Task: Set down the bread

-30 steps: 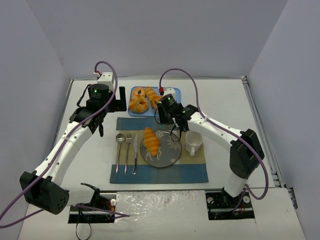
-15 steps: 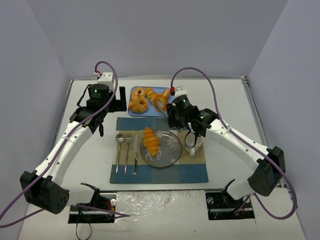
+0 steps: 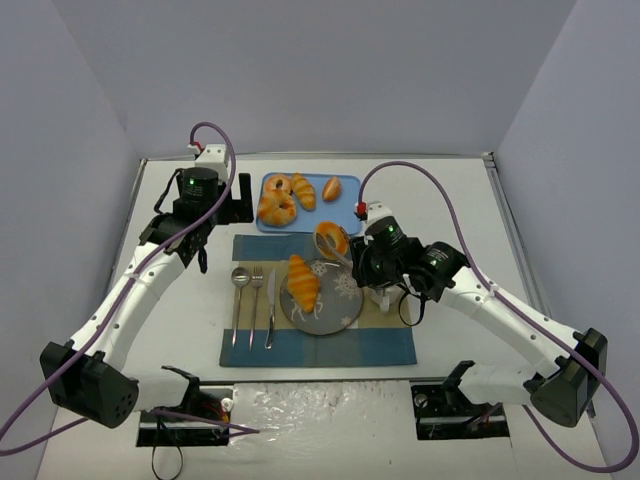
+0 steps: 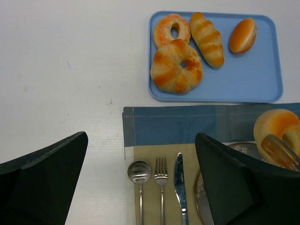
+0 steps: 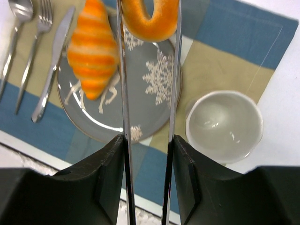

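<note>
My right gripper [image 3: 365, 262] [image 5: 148, 138] is shut on metal tongs [image 5: 123, 93]. The tongs pinch an orange ring-shaped bread [image 3: 331, 238] [image 5: 149, 18] and hold it above the far edge of the grey snowflake plate [image 3: 340, 302] [image 5: 140, 103]. A striped orange bread [image 3: 302, 280] [image 5: 92, 51] lies on the plate's left half. The held bread also shows at the right edge of the left wrist view [image 4: 275, 125]. My left gripper [image 3: 222, 228] [image 4: 140, 137] is open and empty, hovering over the placemat's far left corner.
A blue tray [image 3: 345, 205] [image 4: 243, 79] at the back holds several breads, among them a large ring [image 4: 176, 65]. A spoon [image 4: 138, 173], fork [image 4: 161, 178] and knife [image 4: 180, 183] lie on the checked placemat [image 3: 390, 345]. A white cup [image 5: 224, 124] stands right of the plate.
My right arm has swung from the tray back toward the plate, carrying the ring bread in the tongs off the tray. The left arm has not moved.
</note>
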{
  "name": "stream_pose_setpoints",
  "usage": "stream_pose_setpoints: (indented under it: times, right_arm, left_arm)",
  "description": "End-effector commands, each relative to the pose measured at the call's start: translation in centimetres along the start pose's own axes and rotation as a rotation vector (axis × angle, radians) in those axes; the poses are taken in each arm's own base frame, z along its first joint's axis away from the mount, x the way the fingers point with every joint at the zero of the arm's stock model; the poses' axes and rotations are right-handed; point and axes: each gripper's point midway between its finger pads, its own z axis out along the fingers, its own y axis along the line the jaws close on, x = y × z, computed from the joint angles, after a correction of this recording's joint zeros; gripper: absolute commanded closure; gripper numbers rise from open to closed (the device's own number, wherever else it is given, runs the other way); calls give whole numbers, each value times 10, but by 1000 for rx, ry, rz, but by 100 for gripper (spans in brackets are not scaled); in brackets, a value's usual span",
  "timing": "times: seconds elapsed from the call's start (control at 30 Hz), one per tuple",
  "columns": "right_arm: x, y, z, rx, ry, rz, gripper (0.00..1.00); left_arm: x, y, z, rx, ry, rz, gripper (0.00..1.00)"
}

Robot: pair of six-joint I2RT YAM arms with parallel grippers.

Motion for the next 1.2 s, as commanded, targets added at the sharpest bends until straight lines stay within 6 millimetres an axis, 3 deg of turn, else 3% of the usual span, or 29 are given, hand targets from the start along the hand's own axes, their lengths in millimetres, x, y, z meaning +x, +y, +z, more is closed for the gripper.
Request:
stream_pose_setpoints:
  times: [0.0,0.43,0.63,1.17]
  right_arm:
    - [13,4,-8,-19,13,-2,82]
    - [41,8,-11,-1,68,-38,80]
    - [44,6,-10,13,73,-33,79]
    - [40,7,-12,26,53,-31,56]
  left_arm:
    - [-27,-5,-6,17,-81,-7,3]
    - [-27,-5,-7,16,-80,-7,3]
    - [-27,-5,-7,18,-81,-7,3]
    - [-27,-5,-7,16,-81,-7,3]
